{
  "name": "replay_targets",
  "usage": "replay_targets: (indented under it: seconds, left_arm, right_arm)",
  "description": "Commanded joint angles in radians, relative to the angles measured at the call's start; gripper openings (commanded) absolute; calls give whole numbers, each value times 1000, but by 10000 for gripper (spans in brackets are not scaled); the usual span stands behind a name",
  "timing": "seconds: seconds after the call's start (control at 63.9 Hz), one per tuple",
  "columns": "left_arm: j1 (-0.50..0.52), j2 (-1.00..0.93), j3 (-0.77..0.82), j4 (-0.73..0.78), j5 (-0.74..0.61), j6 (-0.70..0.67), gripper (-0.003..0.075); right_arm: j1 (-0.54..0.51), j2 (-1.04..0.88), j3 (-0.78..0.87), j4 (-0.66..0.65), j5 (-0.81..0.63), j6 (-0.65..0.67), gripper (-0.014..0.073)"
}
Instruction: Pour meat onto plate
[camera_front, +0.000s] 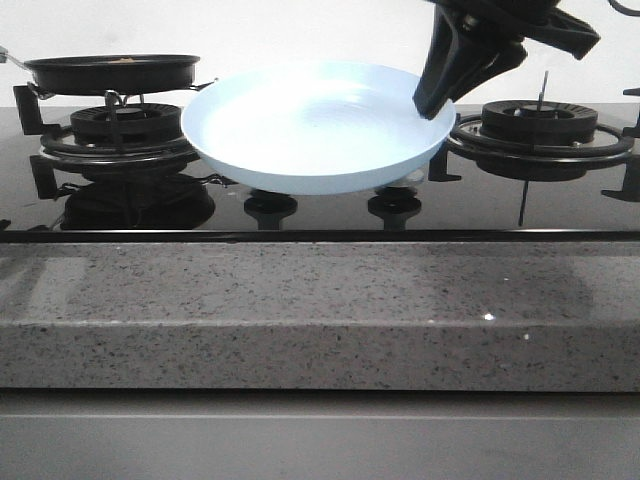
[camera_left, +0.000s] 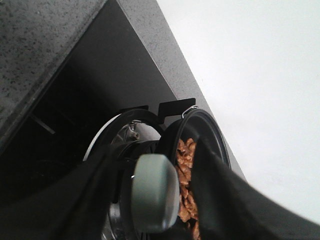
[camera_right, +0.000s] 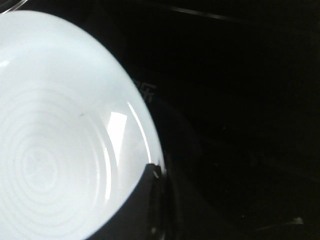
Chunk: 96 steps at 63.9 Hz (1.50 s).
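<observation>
Front view is showing, at the far left, a black frying pan (camera_front: 112, 72) sitting level on the left burner (camera_front: 112, 130) of the stove (camera_front: 320, 215), with only a sliver of something brownish peeking over its rim. Left wrist view is giving the closer look: the left gripper (camera_left: 155, 200) is straddling the pan's grey handle (camera_left: 155, 192), its fingers lying on either side, though whether they are actually clenching it I cannot tell; beyond it the meat (camera_left: 186, 175) is lying heaped inside the pan. Moving right, the plate (camera_front: 300, 160) is hanging tilted above the middle of the stove, its pale-blue bowl bare, and the right gripper (camera_front: 440, 95) is pinching its right rim, jaws closed on the edge. Nothing is being poured yet, I judge: the plate is being held ready, while lifting and tipping the pan over it is remaining.
</observation>
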Motion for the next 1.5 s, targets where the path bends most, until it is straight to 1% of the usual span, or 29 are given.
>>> replay_targets:
  seconds: [0.0,0.031,0.11,0.125,0.156,0.376,0.704,0.908,1.002,1.174,1.377,1.487]
  left_arm:
    - [4,-39,-33,-62,25,9,204]
    - [4,-39,-33,-62,25,9,165]
    - [4,-39,-33,-78,32,9,102]
    - [4,-39,-33,-83,34,9,76]
    - [4,-39,-33,-95,39,9,55]
    - [4,-39,-33,-135,87,9,-21]
    - [5,-42,-33,-282,215,34,-20]
    - [5,-64,-33,-348,282,36,-20]
    - [5,-103,-33,-336,301,60,-20]
    - [-14,-203,-33,-250,294,78,-20]
    - [-99,-314,-14,-206,281,91,-20]
    - [-149,-360,0,-191,234,111,-20]
  right_arm:
    - [1,-52,-23,23,-42,-6,-71]
    - [1,-52,-23,23,-42,-6,-71]
    - [1,-52,-23,23,-42,-6,-71]
    - [1,-52,-23,23,-42,-6,-71]
    - [1,-52,-23,23,-42,-6,-71]
    - [1,-52,-23,23,-42,-6,-71]
    - [1,-52,-23,23,-42,-6,-71]
    - [1,-52,-23,23,-42,-6,-71]
    - [1,-52,-23,23,-42,-6,-71]
    - [1,-52,-23,23,-42,-6,-71]
    - [1,-52,-23,23,-42,-6,-71]
    - [1,-52,-23,23,-42,-6,-71]
